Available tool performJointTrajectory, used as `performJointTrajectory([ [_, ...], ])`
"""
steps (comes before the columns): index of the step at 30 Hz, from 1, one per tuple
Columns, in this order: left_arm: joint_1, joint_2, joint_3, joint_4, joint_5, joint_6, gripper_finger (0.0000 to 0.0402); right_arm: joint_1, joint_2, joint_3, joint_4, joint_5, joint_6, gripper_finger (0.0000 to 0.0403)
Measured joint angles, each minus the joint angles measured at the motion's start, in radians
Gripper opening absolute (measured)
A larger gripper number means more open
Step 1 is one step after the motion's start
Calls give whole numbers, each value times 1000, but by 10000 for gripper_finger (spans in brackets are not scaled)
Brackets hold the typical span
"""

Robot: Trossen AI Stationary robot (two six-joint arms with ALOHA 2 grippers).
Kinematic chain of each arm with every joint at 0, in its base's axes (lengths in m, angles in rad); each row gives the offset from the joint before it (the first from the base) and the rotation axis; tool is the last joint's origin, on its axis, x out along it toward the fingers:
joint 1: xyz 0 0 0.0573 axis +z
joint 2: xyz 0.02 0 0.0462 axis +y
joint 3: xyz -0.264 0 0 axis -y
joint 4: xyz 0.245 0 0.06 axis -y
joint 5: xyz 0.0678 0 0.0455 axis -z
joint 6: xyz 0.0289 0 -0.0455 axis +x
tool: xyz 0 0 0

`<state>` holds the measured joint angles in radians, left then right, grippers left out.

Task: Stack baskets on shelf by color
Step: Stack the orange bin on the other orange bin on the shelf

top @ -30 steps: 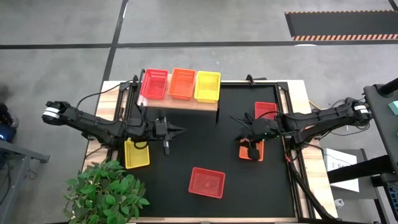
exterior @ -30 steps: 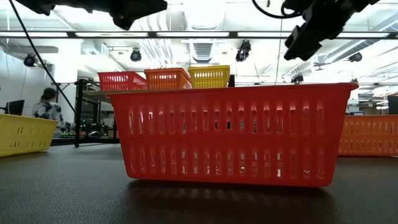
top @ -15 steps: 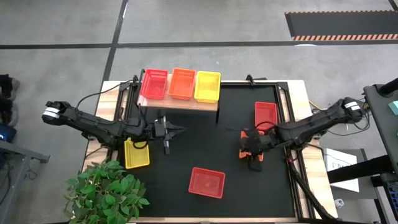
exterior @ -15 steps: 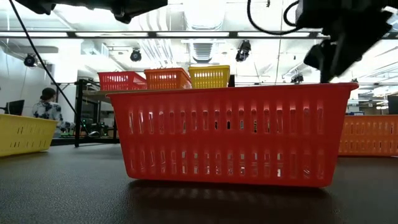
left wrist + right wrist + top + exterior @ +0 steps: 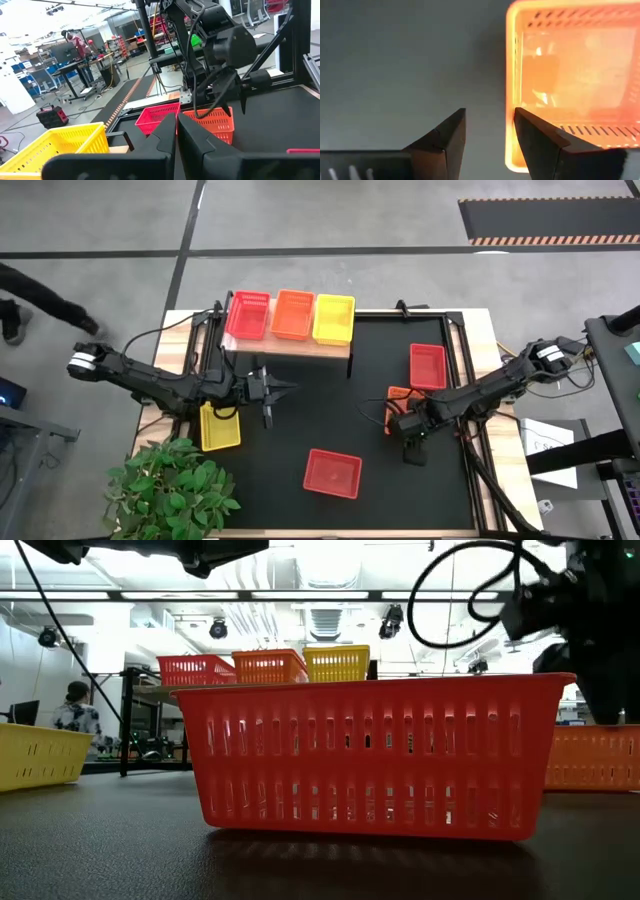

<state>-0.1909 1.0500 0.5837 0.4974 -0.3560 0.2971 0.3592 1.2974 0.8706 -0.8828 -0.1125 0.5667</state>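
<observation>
Right gripper (image 5: 489, 131): jaws narrowly parted, empty, poised at the rim of the orange basket (image 5: 565, 75) on the black mat (image 5: 340, 410).
Left gripper (image 5: 176, 134): fingers pressed together, holding nothing, raised over the mat near the shelf (image 5: 290, 340).
Shelf: carries red, orange and yellow baskets side by side.
Loose baskets: red basket (image 5: 332, 472) front centre; another red (image 5: 427, 366) right; yellow (image 5: 219, 427) left.
Markings: no legible writing.
Background: person (image 5: 74, 707) seated.
</observation>
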Motion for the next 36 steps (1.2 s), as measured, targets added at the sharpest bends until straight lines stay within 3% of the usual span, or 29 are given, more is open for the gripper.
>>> performJointTrajectory([
  [8,0,-3,1,-7,0,71,0,3,89,-20,3,59,-20,119],
  [15,0,-23,2,-11,-6,155,0,3,125,-20,5,64,-53,19],
  [23,0,-98,-1,-12,-167,253,0,3,102,53,-13,75,-42,9],
  [29,0,-149,-14,-16,-288,269,0,3,105,228,-134,163,-47,8],
  [36,0,-194,-35,-57,-310,266,0,3,105,469,-298,306,-104,8],
])
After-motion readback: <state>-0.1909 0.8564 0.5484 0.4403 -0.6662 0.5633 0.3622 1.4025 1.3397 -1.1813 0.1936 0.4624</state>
